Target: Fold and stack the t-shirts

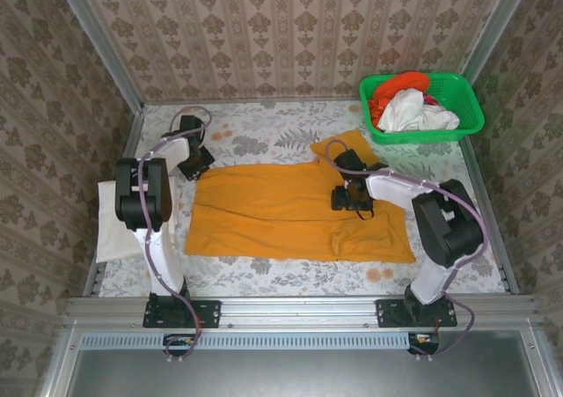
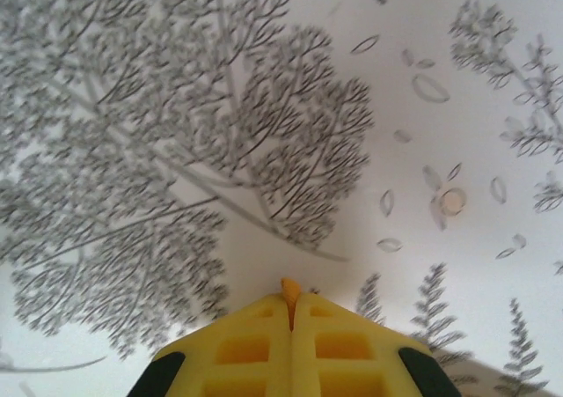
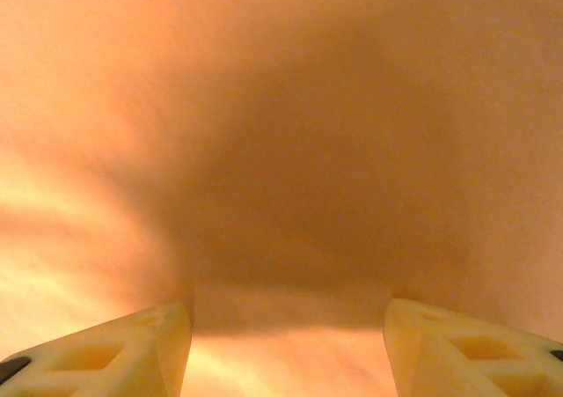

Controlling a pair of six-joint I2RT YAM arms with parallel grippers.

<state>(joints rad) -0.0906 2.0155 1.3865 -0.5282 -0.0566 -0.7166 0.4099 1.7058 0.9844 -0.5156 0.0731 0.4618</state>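
Note:
An amber-orange t-shirt lies spread flat across the middle of the table, one sleeve pointing to the back. My left gripper sits at the shirt's back left corner. In the left wrist view its yellow fingers are shut, with a small tip of orange fabric pinched between them above the floral tablecloth. My right gripper rests low on the shirt's right half. Its jaws stand open with orange cloth spanning the gap. More t-shirts, red-orange and white, are heaped in the basket.
The green lattice basket stands at the back right corner. A white cloth hangs over the table's left edge beside the left arm. Patterned walls close in the table at the back and on both sides.

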